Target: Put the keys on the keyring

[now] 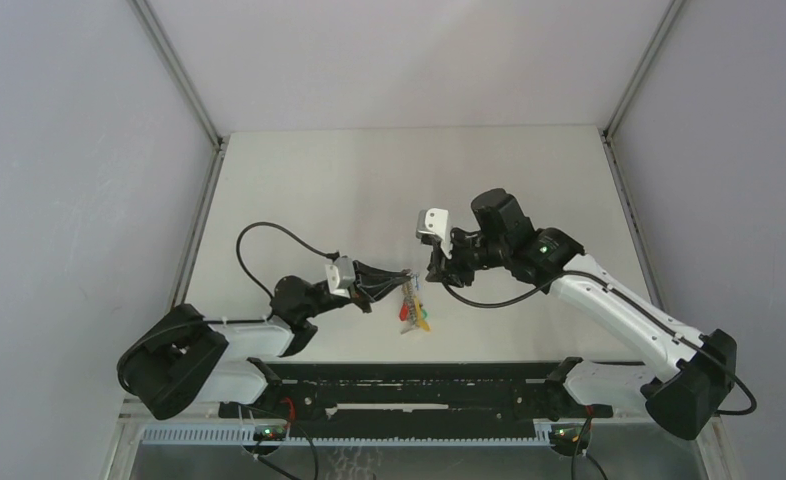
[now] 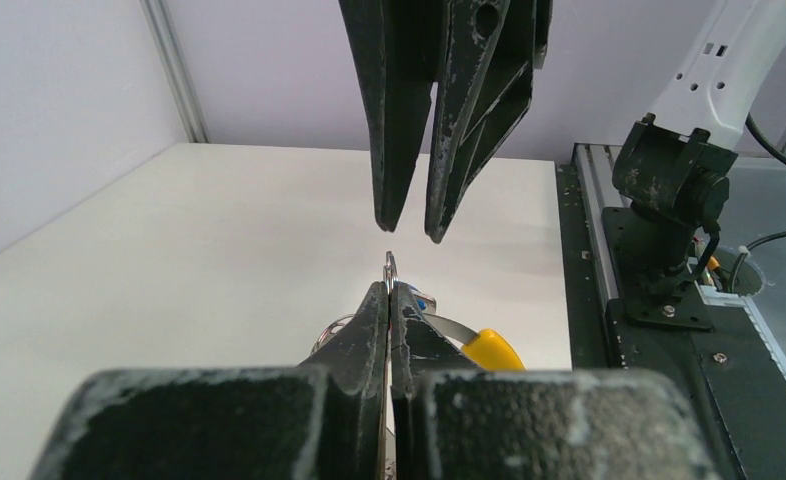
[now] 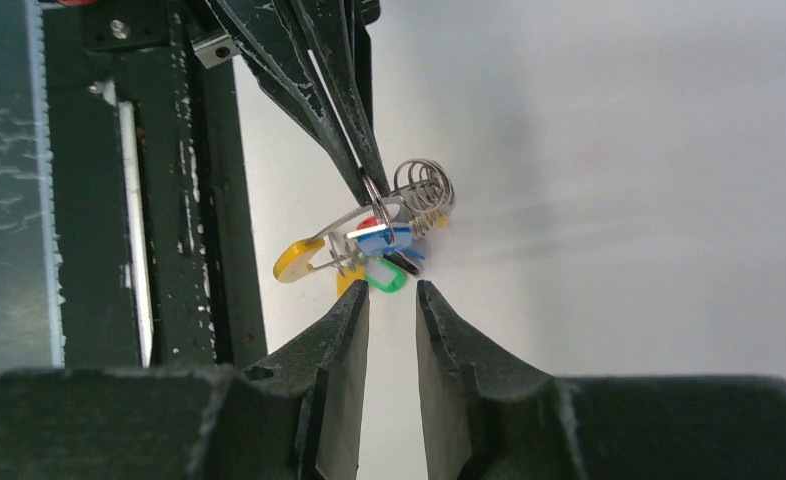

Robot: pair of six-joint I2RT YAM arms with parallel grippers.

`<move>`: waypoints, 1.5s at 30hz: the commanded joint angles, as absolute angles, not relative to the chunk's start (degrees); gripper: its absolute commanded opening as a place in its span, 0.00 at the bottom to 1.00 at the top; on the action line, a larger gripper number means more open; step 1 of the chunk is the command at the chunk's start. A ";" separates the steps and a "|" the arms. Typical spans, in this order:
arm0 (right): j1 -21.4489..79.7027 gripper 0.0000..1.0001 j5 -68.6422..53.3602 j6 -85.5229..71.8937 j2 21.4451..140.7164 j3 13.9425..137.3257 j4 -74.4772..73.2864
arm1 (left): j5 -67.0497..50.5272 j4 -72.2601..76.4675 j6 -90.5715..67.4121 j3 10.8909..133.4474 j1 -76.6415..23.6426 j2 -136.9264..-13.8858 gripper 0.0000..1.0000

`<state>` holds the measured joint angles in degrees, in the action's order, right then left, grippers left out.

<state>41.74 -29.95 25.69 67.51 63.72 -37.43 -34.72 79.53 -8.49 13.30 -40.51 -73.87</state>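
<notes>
Your left end effector (image 2: 390,292) is clenched tight on the thin wire of the grey coiled-metal keyring with a yellow curved section (image 3: 424,190). It holds the keyring close to the near edge of the white tabletop (image 1: 389,180), roughly midway between its left and right edges. Your right end effector (image 3: 391,292) is parted by a narrow gap and grips nothing; its tips sit just beside the bunch, not touching. There is one keyring, with five small metal keys with coloured plastic heads (image 3: 384,238) bunched at it: blue, red, green, black, yellow. The bunch hangs clear of the tabletop.
</notes>
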 commanded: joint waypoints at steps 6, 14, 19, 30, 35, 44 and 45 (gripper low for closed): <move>39.73 0.24 -43.02 24.01 68.04 62.45 -27.92 | -36.56 83.41 -7.90 13.36 -40.75 -71.44 0.00; 39.64 0.20 -44.89 24.84 69.37 62.49 -27.87 | -36.96 83.41 -8.06 13.39 -40.73 -70.94 0.00; 39.51 0.16 -44.65 25.21 70.05 62.49 -28.41 | -37.29 83.41 -8.31 13.46 -40.78 -70.69 0.00; 38.87 0.00 -44.45 25.83 69.91 62.49 -29.63 | -37.22 83.39 -8.21 13.19 -40.72 -70.37 0.00; 38.72 0.00 -44.31 25.91 70.18 62.47 -31.10 | -37.19 83.47 -7.99 12.89 -40.71 -69.52 0.00; 38.63 0.00 -44.30 24.76 70.55 62.46 -32.55 | -36.57 83.41 -7.73 12.22 -40.70 -67.06 0.00; 38.59 0.00 -44.46 24.67 70.73 62.49 -32.38 | -36.65 83.40 -7.73 12.17 -40.74 -66.87 0.00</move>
<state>39.07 -43.88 25.04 70.46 61.91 -31.18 -36.93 78.26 -8.47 13.06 -40.60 -69.65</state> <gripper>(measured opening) 0.003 0.008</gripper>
